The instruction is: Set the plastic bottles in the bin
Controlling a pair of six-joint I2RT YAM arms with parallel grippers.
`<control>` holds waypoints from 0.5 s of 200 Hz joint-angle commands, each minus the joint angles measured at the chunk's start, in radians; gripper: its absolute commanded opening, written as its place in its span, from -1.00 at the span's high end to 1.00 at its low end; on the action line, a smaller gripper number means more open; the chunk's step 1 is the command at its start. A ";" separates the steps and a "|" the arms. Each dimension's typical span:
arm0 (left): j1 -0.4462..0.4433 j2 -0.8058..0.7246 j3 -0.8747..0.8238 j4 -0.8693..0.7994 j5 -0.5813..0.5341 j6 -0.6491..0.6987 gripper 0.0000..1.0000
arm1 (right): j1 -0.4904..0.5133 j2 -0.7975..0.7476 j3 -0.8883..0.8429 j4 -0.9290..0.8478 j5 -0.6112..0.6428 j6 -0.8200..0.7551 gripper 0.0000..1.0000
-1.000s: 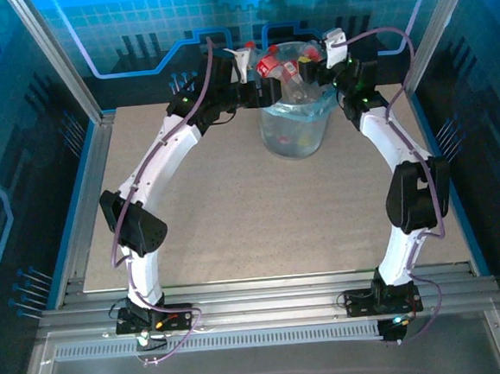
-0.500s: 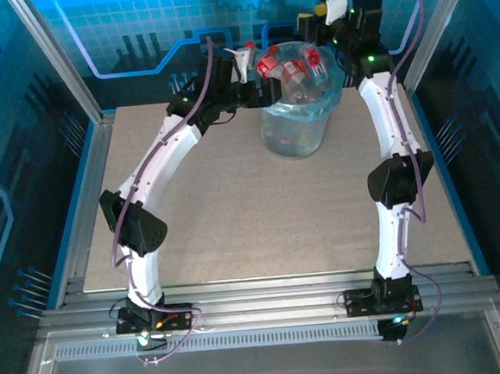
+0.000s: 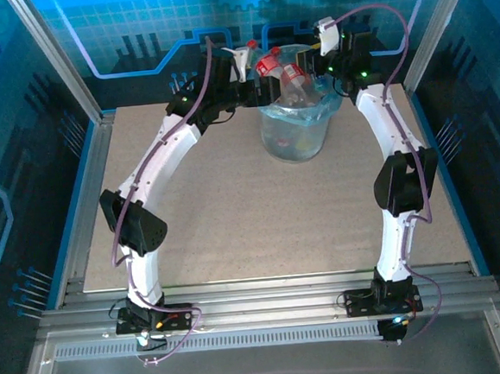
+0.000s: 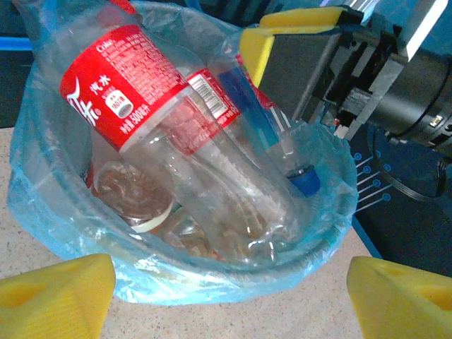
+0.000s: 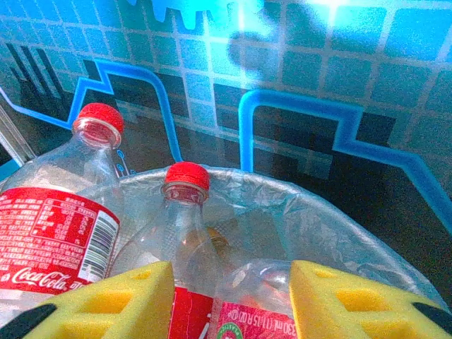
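The bin [image 3: 296,136] is seen at the middle of the tabletop's [image 3: 235,214] far edge, with the bottles [image 4: 176,127] heaped inside and two red-capped necks raised above its rim. The left gripper [image 4: 229,296] is held beside the bin, spread wide and empty. The right gripper [image 5: 233,304] is held over the bin, pads apart; whether the pink-labelled bottle [image 5: 258,318] between them is pinched cannot be told.
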 commanded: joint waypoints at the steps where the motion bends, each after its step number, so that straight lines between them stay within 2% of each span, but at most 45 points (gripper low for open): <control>1: 0.023 0.054 0.025 0.021 -0.022 -0.027 -0.72 | 0.002 0.013 0.004 -0.027 -0.025 -0.005 -0.02; 55: 0.031 0.091 0.082 0.034 -0.052 -0.061 -0.68 | 0.009 -0.021 0.099 -0.085 0.004 0.037 -0.65; 83: 0.031 0.048 0.063 0.036 -0.096 -0.062 -0.67 | 0.021 -0.086 0.155 -0.175 0.030 0.058 -0.82; 100: 0.032 -0.026 -0.017 0.071 -0.135 -0.058 -0.68 | 0.022 -0.157 0.127 -0.205 0.054 0.089 -0.86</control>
